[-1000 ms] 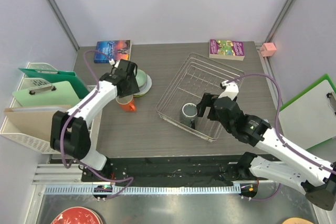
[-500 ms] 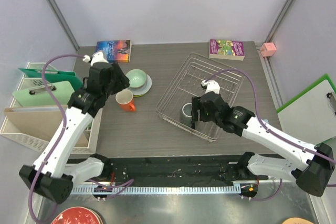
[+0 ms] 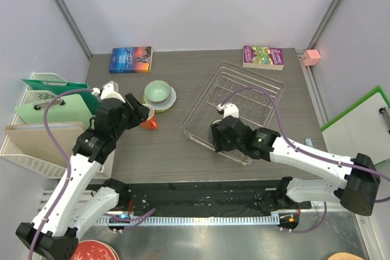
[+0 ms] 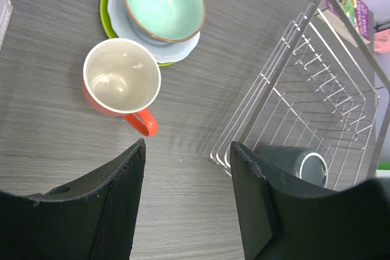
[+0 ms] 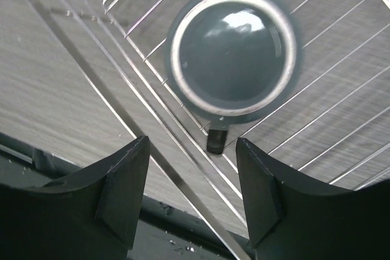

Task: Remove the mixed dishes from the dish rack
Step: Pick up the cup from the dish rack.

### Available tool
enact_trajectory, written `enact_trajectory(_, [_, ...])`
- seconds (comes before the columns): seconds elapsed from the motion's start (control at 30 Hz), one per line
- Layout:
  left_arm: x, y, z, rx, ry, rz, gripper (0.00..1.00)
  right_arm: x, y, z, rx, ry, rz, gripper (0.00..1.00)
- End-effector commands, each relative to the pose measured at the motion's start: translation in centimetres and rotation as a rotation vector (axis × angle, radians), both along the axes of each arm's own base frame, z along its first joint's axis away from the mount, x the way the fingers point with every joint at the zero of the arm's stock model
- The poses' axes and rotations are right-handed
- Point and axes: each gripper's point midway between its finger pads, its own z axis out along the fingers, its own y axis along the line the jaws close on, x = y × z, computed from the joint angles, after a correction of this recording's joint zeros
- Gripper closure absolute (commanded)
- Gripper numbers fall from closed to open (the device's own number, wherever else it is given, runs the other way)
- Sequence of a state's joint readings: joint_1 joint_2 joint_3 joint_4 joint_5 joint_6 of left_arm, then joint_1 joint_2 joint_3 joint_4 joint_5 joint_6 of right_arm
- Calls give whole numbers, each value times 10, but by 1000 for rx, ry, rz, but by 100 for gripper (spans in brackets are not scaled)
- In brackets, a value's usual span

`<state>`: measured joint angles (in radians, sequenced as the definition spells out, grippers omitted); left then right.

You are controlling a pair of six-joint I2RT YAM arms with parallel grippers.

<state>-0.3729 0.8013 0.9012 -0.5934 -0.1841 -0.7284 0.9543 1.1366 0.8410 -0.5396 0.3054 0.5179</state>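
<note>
The right gripper [image 5: 191, 144] has its jaws partly apart and clamps nothing. Just ahead of the gap sits the short dark handle of the grey metallic mug [image 5: 231, 53]. Whether a finger brushes that handle is hard to judge from the wrist view. The mug stands upside down, mouth down, in the near corner of the dish rack [image 3: 250, 98], close to its rim wires. From above, the right wrist hides the mug.

The left gripper [image 4: 187, 147] also has its jaws apart and empty, hanging over bare table [image 4: 55, 138]. Beyond it, the orange handled mug [image 4: 122, 77] stands upright on the table, handle toward the gripper. Just past it, the pale mint-green bowl [image 4: 163, 3] rests on the light grey plate [image 4: 180, 45], which lies on the small lime-green plate [image 4: 105, 16].
</note>
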Motion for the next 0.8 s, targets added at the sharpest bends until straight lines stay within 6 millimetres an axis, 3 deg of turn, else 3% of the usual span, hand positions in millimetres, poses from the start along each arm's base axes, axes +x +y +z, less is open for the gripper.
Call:
enact_trajectory(0.0, [3, -8, 11, -42, -57, -23, 42, 4, 9, -4, -11, -16, -25, 36])
enact_trajectory(0.23, [1, -8, 1, -47, -40, -24, 43, 14, -5, -25, -86, -40, -114, 36])
enact_trajectory(0.5, [1, -8, -6, -47, -23, -21, 43, 12, -3, -57, -130, 9, -111, 38])
enact_trajectory(0.77, [-1, -9, -14, -56, -8, -22, 43, 10, -7, -76, -153, 25, -121, 53])
